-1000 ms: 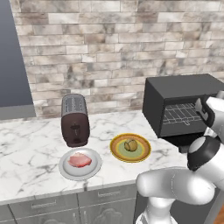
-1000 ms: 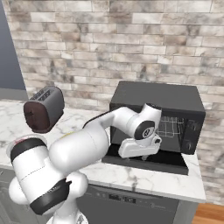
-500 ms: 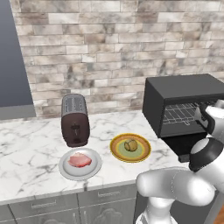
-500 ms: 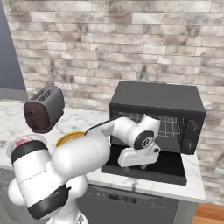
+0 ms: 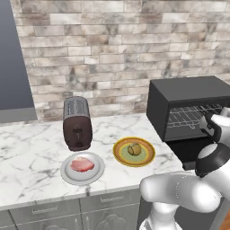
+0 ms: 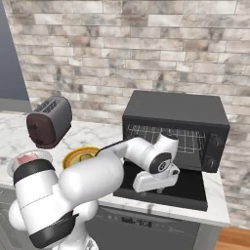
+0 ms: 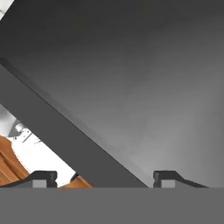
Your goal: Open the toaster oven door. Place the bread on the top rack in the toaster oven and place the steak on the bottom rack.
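Jaws spread wide with nothing between them, the gripper hangs just over the toaster oven door, folded down flat on the counter, while the steak and bread wait on their plates left of the toaster oven.
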You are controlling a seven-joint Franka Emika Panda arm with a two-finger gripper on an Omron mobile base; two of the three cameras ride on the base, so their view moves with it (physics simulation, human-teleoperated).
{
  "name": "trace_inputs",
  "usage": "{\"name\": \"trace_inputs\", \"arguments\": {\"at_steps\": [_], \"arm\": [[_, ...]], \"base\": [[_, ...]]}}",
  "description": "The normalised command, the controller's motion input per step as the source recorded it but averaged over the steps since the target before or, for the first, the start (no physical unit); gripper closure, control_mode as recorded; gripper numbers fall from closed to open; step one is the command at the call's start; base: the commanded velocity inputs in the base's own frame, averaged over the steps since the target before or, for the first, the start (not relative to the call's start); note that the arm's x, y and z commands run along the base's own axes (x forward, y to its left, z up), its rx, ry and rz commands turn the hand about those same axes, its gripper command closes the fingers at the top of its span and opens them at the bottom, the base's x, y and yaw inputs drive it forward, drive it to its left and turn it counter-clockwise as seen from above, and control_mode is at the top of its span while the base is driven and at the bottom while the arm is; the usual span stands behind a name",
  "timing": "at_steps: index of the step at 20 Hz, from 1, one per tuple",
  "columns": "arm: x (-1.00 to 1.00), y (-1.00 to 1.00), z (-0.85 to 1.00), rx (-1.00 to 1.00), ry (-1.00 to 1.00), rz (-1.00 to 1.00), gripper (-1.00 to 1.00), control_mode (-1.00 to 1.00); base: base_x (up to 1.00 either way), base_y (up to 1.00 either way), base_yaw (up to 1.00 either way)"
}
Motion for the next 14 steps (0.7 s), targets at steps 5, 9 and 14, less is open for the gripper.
{"name": "trace_inputs", "arguments": {"at_steps": [5, 9, 14], "arm": [[-0.23, 0.00, -0.40, 0.01, 0.00, -0.01, -1.00, -1.00], [-0.15, 0.00, 0.19, 0.15, -0.02, -0.03, -1.00, -1.00], [-0.02, 0.00, 0.47, 0.10, -0.06, -0.08, -1.00, -1.00]], "base": [[0.00, 0.00, 0.00], [0.00, 0.00, 0.00], [0.00, 0.00, 0.00]]}}
